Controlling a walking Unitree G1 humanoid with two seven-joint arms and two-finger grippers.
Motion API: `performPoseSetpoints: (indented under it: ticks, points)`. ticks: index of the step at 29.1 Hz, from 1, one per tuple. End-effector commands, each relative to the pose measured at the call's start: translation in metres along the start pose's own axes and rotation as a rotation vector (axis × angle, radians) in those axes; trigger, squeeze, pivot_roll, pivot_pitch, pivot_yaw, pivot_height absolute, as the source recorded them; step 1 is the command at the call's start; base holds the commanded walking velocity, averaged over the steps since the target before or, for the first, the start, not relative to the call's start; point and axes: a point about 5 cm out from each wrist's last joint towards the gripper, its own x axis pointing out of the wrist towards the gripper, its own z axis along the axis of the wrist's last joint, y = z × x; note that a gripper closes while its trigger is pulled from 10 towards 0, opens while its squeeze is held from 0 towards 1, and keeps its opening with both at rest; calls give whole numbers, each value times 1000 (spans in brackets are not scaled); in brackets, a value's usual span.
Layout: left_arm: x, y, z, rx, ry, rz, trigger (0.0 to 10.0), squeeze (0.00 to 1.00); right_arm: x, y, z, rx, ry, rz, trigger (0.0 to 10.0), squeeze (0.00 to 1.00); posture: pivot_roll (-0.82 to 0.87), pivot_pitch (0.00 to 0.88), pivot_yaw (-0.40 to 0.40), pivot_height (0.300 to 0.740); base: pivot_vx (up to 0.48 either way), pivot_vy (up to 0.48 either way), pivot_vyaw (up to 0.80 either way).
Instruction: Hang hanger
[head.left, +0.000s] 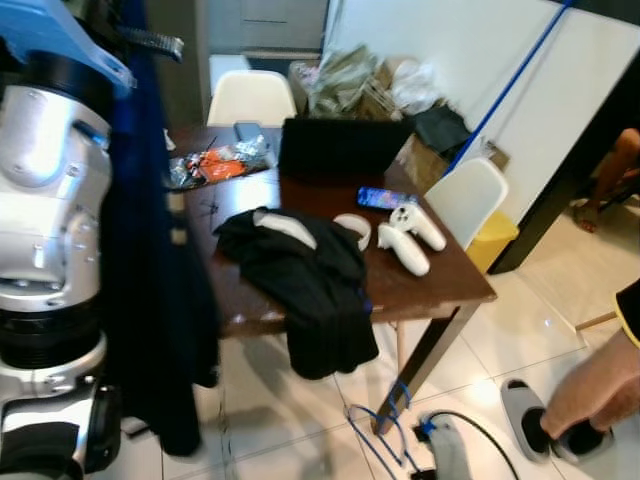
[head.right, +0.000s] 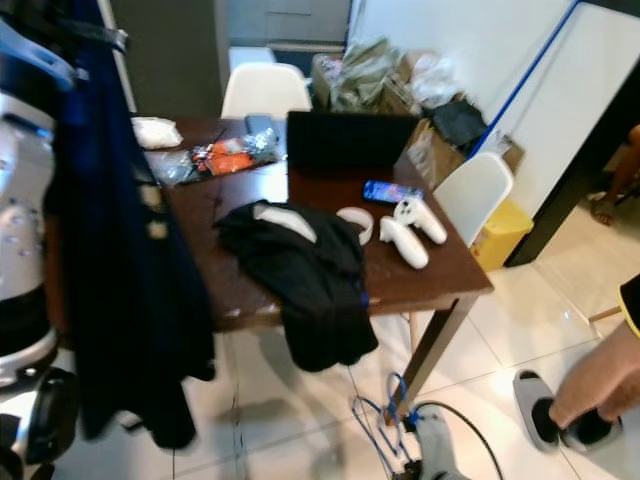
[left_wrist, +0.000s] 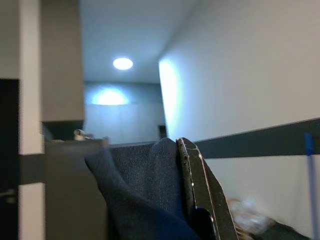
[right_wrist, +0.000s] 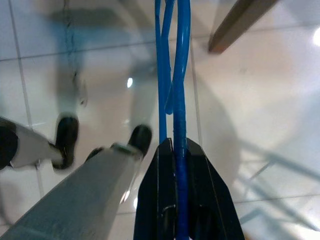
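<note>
A dark wooden table (head.left: 430, 285) stands on a glossy pale tiled floor (head.left: 560, 330). White chairs sit at its far end (head.left: 250, 97) and right side (head.left: 470, 195). Beyond the table rises a white wall (head.left: 470, 40) with a heap of bags at its foot (head.left: 380, 85). A round ceiling light (left_wrist: 123, 63) glows overhead.
</note>
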Motion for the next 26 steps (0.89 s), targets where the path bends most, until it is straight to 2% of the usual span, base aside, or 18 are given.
performPoseSetpoints:
  ticks: [1,11,12,13,15,16,17,24,26]
  points:
    - [3,10,11,42,-42,37,10000,0,3,8,3,-10,-8,22,10000,0,93,0,-77,740,270,0,0]
    - [9,16,21,77,-76,42,10000,0,3,8,4,-6,-10,21,10000,0,96,0,-79,740,270,0,0]
    - [16,17,30,104,-108,19,10000,0,3,8,4,-7,-11,21,10000,0,103,0,-81,740,266,0,0]
    - [16,17,30,104,-108,19,10000,0,3,8,4,-7,-11,21,10000,0,103,0,-81,740,266,0,0]
    - [37,19,51,179,-188,-45,10000,0,4,9,5,-20,-10,20,10000,0,107,0,-78,740,257,0,0]
    - [37,19,51,179,-188,-45,10000,0,4,9,5,-20,-10,20,10000,0,107,0,-78,740,255,0,0]
    - [48,22,64,226,-235,-82,10000,0,4,9,5,-31,-8,19,10000,0,104,0,-77,740,255,0,0]
    - [59,22,76,228,-274,-119,10000,0,3,8,4,-30,-8,15,10000,0,101,0,-73,740,251,0,0]
    - [59,20,71,206,-256,-128,10000,0,3,8,4,-31,-7,13,10000,0,101,0,-73,740,0,0,0]
